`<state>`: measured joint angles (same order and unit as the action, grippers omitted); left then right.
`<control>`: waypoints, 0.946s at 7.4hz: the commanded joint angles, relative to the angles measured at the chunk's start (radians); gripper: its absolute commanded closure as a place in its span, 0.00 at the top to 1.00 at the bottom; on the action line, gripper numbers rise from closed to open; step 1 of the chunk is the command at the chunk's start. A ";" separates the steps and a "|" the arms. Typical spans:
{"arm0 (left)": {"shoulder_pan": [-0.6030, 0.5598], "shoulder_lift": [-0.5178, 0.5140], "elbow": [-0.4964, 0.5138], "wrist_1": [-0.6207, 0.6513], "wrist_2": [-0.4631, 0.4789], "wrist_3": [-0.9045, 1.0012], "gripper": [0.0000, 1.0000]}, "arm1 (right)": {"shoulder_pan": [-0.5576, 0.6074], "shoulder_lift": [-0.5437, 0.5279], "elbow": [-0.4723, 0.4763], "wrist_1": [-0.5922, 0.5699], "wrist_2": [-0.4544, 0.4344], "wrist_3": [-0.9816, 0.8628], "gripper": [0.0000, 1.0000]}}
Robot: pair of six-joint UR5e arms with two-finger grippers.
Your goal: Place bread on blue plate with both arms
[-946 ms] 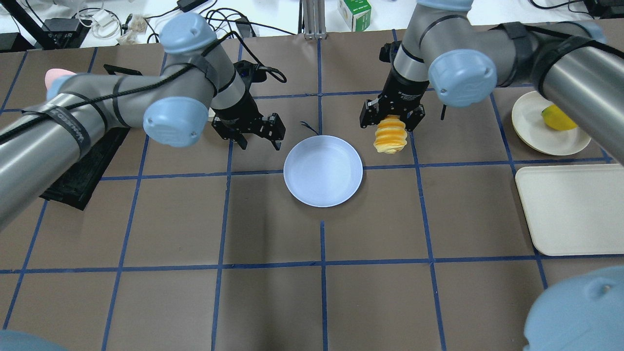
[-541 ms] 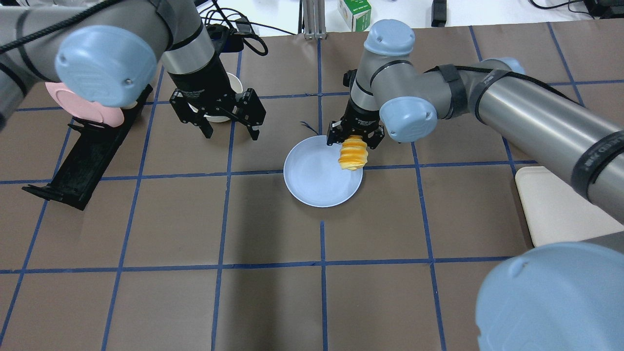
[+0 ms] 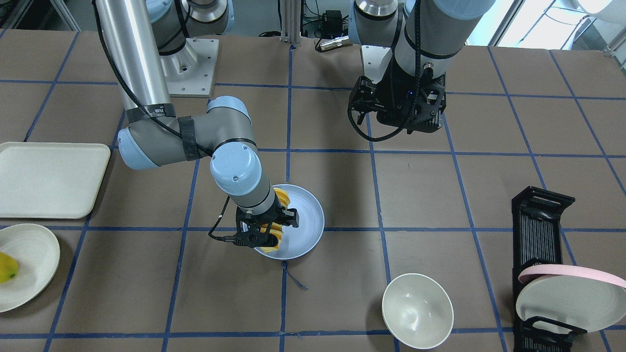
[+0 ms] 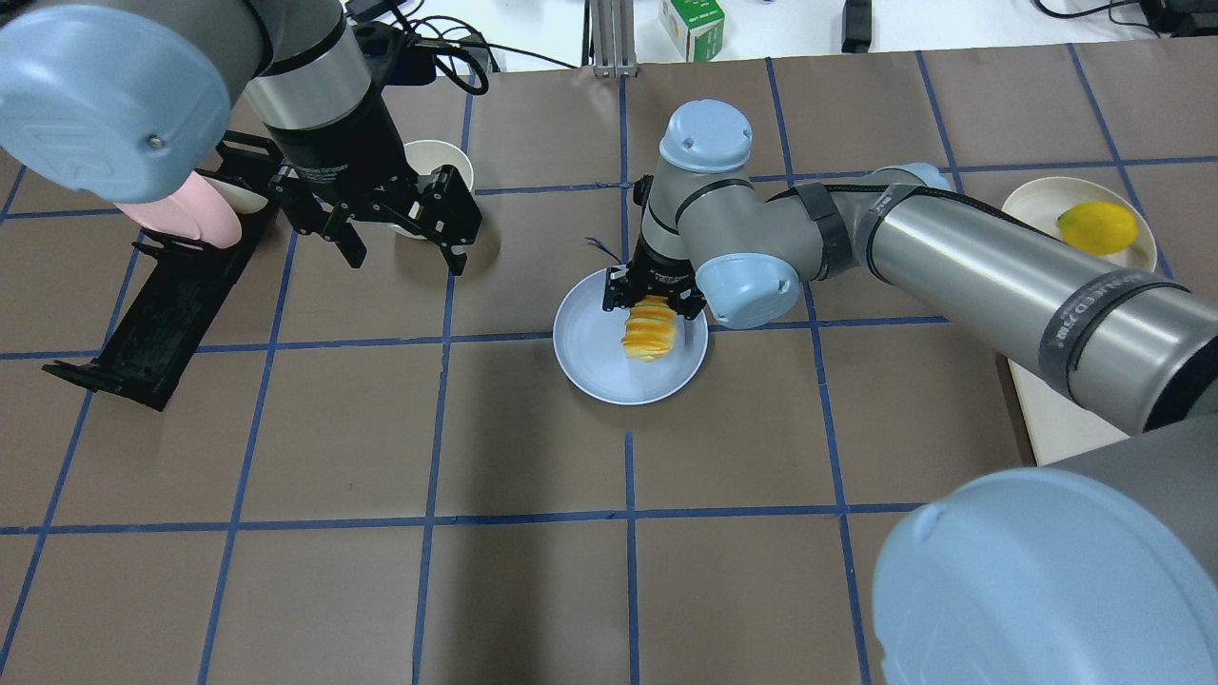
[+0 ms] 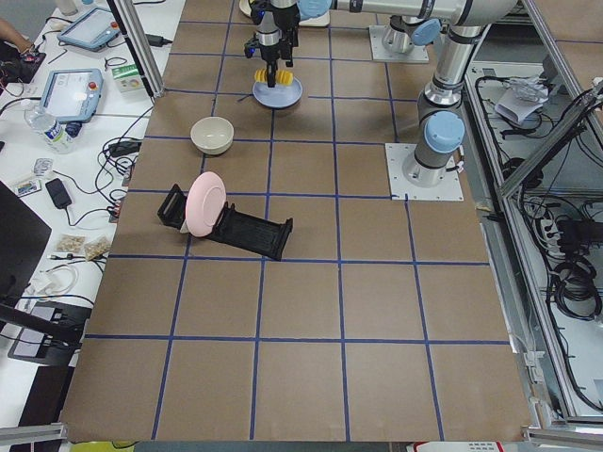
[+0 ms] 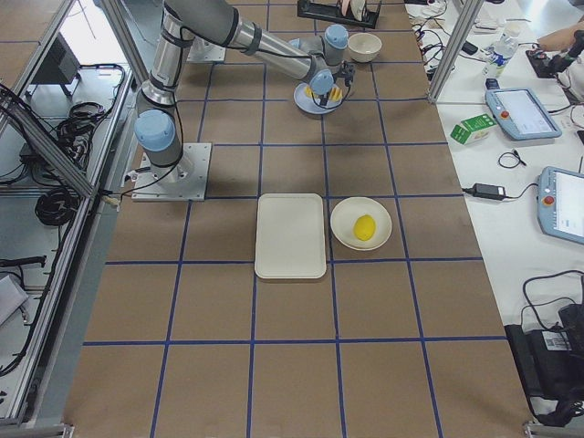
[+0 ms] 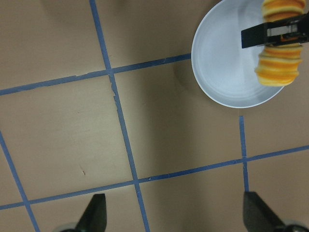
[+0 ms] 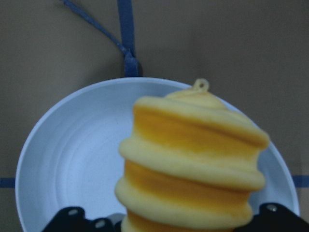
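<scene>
Overhead: right gripper (image 4: 654,303) brings the bread (image 4: 649,330) in from outside the plate (image 4: 590,366) at 2 o'clock and across the rim. The bread now hangs over the plate's inside, just off centre toward 2 o'clock. Meanwhile left gripper (image 4: 407,259) backs farther out along 10 o'clock, now beside the bowl (image 4: 430,157).

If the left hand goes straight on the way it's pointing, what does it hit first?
Probably the bare table. The left hand points down beside the blue plate, not over it, and it is high above the table.
</scene>
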<state>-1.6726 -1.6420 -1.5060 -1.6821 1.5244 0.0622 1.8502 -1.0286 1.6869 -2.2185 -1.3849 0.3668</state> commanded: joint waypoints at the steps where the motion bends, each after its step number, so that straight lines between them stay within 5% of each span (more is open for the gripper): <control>1: 0.011 0.005 -0.016 0.002 0.000 -0.002 1.00 | 0.007 -0.002 0.026 0.000 0.001 0.065 1.00; 7: 0.014 0.005 -0.016 0.004 0.005 -0.002 1.00 | -0.024 -0.103 -0.001 0.072 0.000 0.054 1.00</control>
<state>-1.6571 -1.6362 -1.5212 -1.6787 1.5305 0.0611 1.8535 -1.1063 1.7047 -2.1614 -1.3852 0.4308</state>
